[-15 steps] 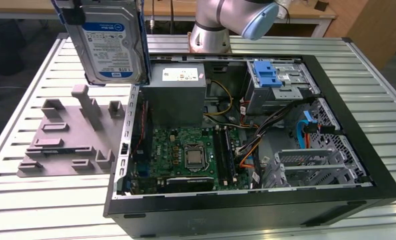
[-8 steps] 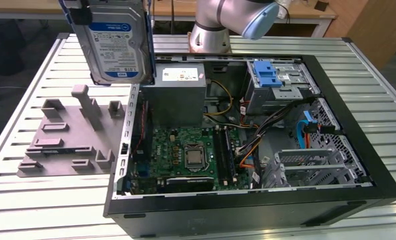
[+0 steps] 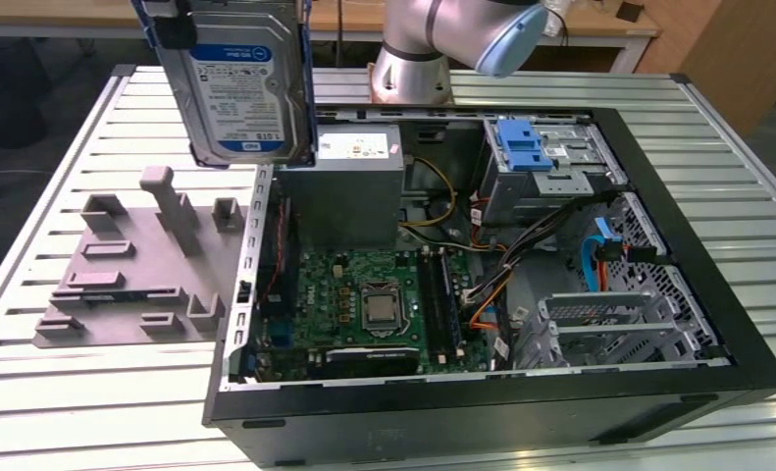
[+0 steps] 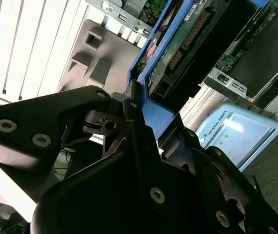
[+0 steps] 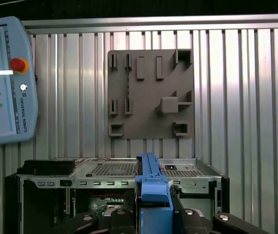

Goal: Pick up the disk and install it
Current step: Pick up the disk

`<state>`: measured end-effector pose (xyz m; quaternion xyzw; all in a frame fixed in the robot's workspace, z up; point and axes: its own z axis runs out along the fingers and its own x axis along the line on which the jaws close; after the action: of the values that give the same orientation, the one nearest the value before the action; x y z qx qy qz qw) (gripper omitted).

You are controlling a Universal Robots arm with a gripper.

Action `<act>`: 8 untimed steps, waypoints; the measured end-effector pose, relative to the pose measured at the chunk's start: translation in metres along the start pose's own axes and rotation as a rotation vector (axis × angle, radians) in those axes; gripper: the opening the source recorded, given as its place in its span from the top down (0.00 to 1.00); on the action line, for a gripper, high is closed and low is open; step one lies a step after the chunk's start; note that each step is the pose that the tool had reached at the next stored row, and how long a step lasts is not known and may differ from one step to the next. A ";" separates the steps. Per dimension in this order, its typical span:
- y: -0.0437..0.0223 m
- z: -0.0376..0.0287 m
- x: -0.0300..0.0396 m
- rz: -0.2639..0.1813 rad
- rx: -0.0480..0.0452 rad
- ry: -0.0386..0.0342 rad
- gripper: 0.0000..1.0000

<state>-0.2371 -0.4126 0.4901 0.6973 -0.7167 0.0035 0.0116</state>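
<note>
Exterior view: gripper (image 3: 168, 31) pinches the disk (image 3: 243, 83) above the slatted metal table (image 3: 100, 412).

disk (image 3: 239, 88) aloft, fixture plate (image 3: 116, 285) at the exterior view's left of computer case (image 3: 492, 407), both on table (image 3: 735, 147)

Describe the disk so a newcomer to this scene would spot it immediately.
Find the open black computer case on the slatted metal table. Above its far corner on the exterior view's left, the disk hangs upright in the claw. Unlike the grey power-supply box below, it is a flat drive with a white-and-blue label, edged in blue plastic.
</note>
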 end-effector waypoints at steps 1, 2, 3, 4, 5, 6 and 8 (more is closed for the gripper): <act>-0.0013 0.0000 0.0000 0.000 -0.0001 0.0000 0.64; -0.0026 -0.0001 -0.0001 0.000 0.0000 0.0000 0.64; -0.0039 -0.0001 -0.0001 0.000 0.0000 0.0000 0.64; -0.0054 -0.0001 -0.0002 0.000 0.0000 0.0000 0.64; -0.0067 -0.0001 -0.0002 0.000 0.0000 0.0000 0.64; -0.0080 -0.0001 -0.0002 0.000 0.0000 0.0000 0.64; -0.0107 -0.0001 -0.0003 0.000 0.0000 0.0000 0.64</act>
<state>-0.2264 -0.4126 0.4901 0.6973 -0.7167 0.0035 0.0116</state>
